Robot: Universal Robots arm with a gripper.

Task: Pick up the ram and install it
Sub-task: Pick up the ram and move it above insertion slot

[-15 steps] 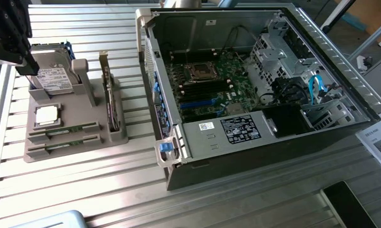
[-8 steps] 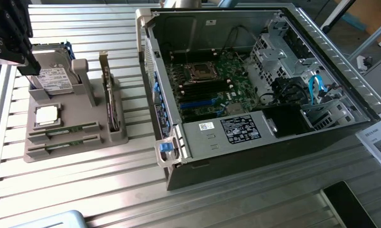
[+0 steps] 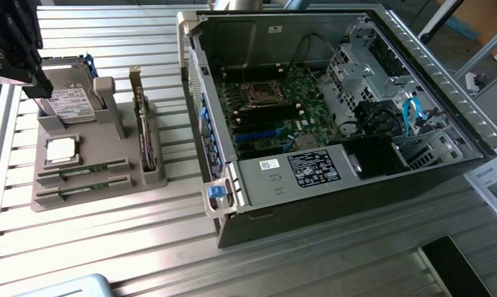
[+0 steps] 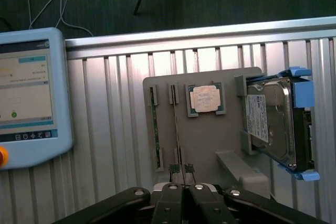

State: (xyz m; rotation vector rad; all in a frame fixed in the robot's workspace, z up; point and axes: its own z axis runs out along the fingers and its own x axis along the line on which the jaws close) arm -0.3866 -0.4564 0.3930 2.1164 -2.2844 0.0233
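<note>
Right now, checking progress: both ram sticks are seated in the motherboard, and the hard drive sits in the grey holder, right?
No. Both ram sticks lie in the grey holder, not the motherboard; the exterior view shows it. The hard drive does sit in that holder.

1. A silver slatted aluminium table (image 3: 149, 247) carries everything.
2. A grey plastic parts holder (image 3: 99, 148) lies on it at the exterior view's left.
3. The holder carries three things:
   - a silver hard drive (image 4: 273, 124) in a blue plastic caddy (image 4: 302, 90), at one end;
   - a square metal-capped processor chip (image 3: 60, 150), lying flat;
   - a tall dark expansion card with a metal bracket (image 3: 141, 124), standing upright.
4. An open dark desktop computer case (image 3: 446, 80) lies beside the holder. Inside it show a green motherboard (image 3: 273, 111), a labelled metal power supply box (image 3: 314, 167) and a blue cable (image 3: 409, 114).
5. A pale blue touchscreen pendant (image 4: 29, 93) rests on the table near the holder, its screen lit.
</note>
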